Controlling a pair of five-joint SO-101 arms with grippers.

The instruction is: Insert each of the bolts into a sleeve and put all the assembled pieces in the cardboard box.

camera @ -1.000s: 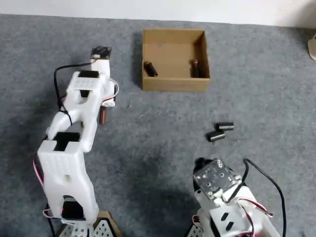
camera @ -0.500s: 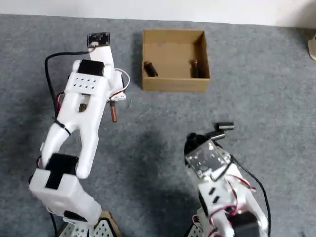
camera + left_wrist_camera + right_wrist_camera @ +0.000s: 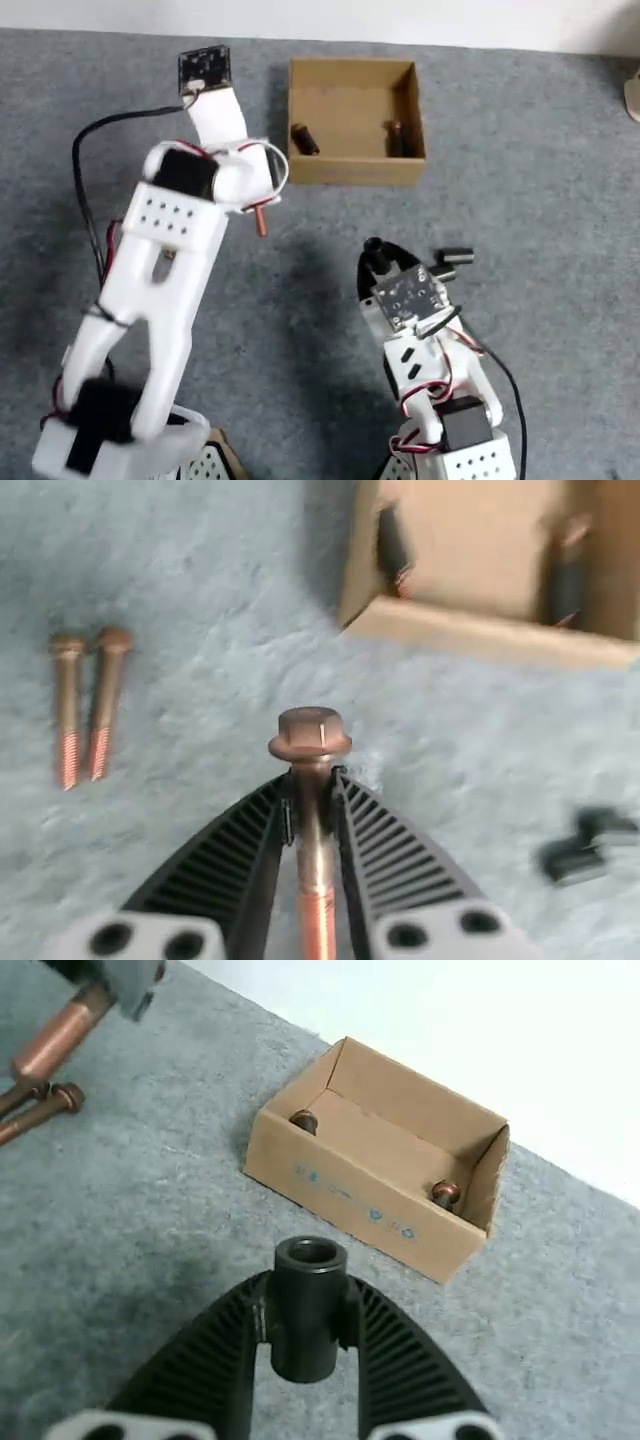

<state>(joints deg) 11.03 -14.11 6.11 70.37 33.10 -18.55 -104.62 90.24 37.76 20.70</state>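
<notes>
the bolt (image 3: pixel 310 780) is pinched at mid-shank by the left gripper (image 3: pixel 312 815), head poking out past the tips. in the high view it sits left of centre, just below the near-left corner of the cardboard box (image 3: pixel 350 172). the sleeve (image 3: pixel 308 1305) is clamped around its barrel in the right gripper (image 3: pixel 306 1335), near mid-frame, open bore facing outward. that probably leaves the bore free for the bolt to enter. 2 assembled pieces (image 3: pixel 304 139) already lie in the box at top centre. 2 spare bolts (image 3: pixel 85 705) lie side by side on the grey carpet (image 3: pixel 560 150). 2 loose sleeves rest right of centre.
</notes>
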